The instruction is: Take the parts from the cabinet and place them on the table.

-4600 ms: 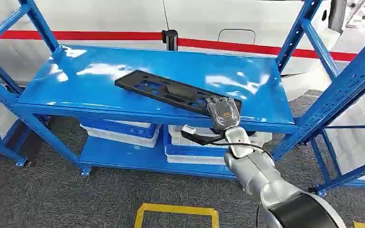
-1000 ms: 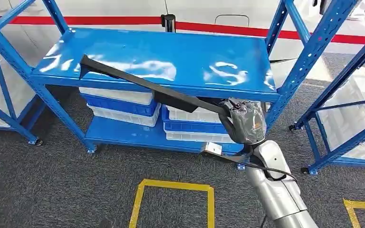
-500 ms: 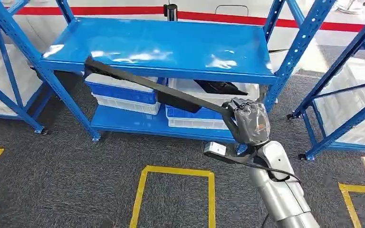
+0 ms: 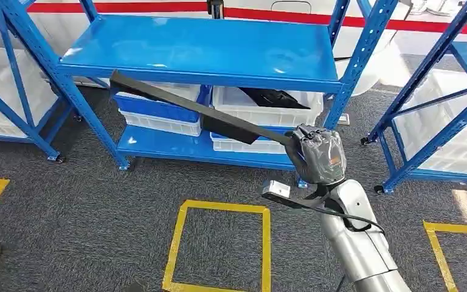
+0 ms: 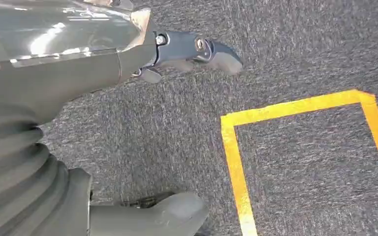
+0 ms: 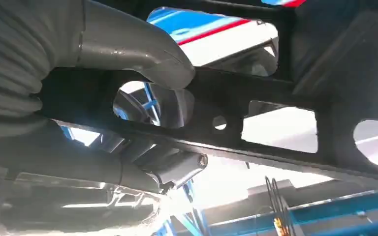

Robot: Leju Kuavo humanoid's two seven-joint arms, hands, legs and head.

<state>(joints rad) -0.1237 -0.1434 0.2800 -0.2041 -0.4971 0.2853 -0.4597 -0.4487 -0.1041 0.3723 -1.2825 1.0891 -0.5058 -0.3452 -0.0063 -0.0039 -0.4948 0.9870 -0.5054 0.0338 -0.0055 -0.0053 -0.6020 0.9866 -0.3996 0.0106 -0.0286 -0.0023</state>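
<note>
Carrying one part clear of the cabinet (image 4: 365,58): the right robot hand (image 4: 317,153) gripping the long black part (image 4: 200,112) at its near end, thumb and fingers wrapped tight around it, with the far end reaching out toward the rack's left post, just below the top shelf (image 4: 207,45) edge and in front of the white and blue bins (image 4: 158,109) on the lower shelf. Judging the pickup as done and the delivery as still open, since the part is hanging in the air over the grey carpet and no counter is showing anywhere to set it on. Possibly more to fetch too: something dark lying in the white bin (image 4: 267,104) on the lower shelf, though too unclear to call a part. Looking at the part itself: flat, thin, matte black, seen nearly edge-on from the head view and slanting up away from the grip; up close in the right wrist view (image 6: 256,123), showing rectangular cutouts, a small round hole and raised ribs, like a rigid moulded frame. Left robot hand (image 5: 177,59) hanging low over the carpet near a yellow floor marking (image 5: 236,147), holding nothing, thumb set well apart from the fingers.
</note>
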